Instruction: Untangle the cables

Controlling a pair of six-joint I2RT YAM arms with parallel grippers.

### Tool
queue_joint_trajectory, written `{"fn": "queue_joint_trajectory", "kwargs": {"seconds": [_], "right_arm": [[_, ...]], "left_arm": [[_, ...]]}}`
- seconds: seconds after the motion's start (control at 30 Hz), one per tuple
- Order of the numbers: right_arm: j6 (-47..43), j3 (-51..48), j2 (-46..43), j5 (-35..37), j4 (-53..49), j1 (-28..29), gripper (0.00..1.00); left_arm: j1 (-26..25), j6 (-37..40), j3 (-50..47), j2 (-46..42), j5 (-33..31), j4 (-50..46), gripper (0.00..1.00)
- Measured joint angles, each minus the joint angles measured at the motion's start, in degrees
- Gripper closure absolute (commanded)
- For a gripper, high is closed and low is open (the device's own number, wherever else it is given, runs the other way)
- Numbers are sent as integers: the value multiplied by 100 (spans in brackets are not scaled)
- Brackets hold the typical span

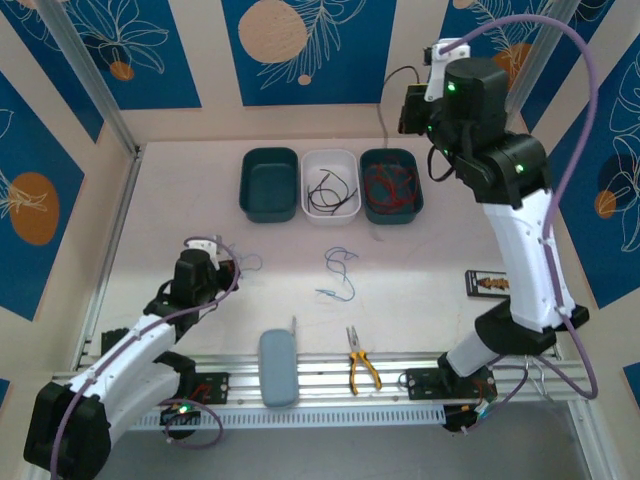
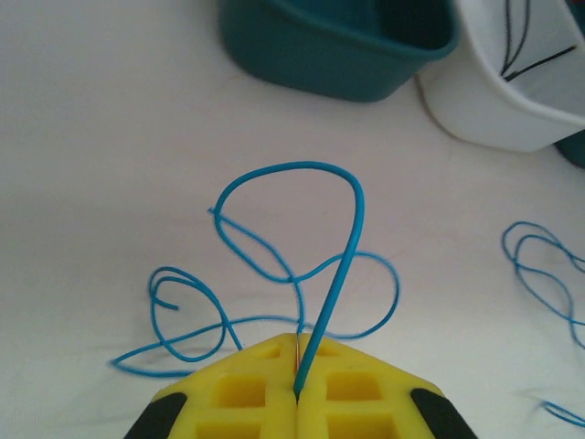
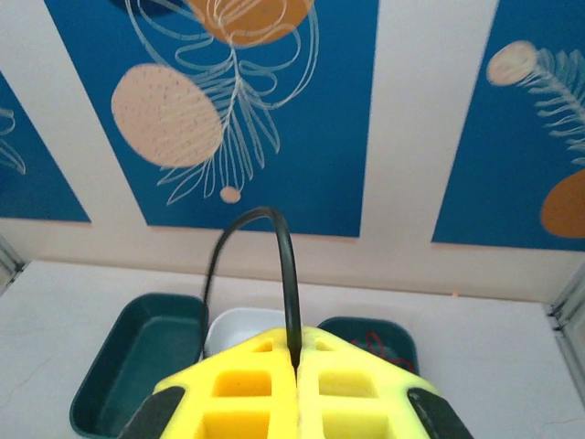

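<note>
Left gripper clamps a thin light-blue wire, lower frame. Right gripper clamps a black wire, raised over a row of three plastic trays. Yellow-handled pliers and a grey case sit at bottom centre. White tabletop; blue leaf-patterned walls.

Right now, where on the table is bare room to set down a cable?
Bare table lies left of the empty teal tray, and right of the loose blue cable, in front of the red-wire tray. Crowded: around the left gripper, where the held blue cable sprawls.
</note>
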Motion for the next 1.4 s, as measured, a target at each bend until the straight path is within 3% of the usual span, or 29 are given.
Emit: {"fn": "queue_joint_trajectory", "kwargs": {"seconds": [0.4, 0.73, 1.4], "right_arm": [[66, 1130, 1613, -673, -46, -90, 100], [114, 1287, 2514, -852, -13, -345, 100], [101, 1860, 2472, -894, -149, -485, 100]], "left_arm": [[0, 90, 63, -4, 195, -129, 97], [0, 87, 63, 2, 236, -125, 97], [0, 83, 63, 46, 326, -118, 97]]}}
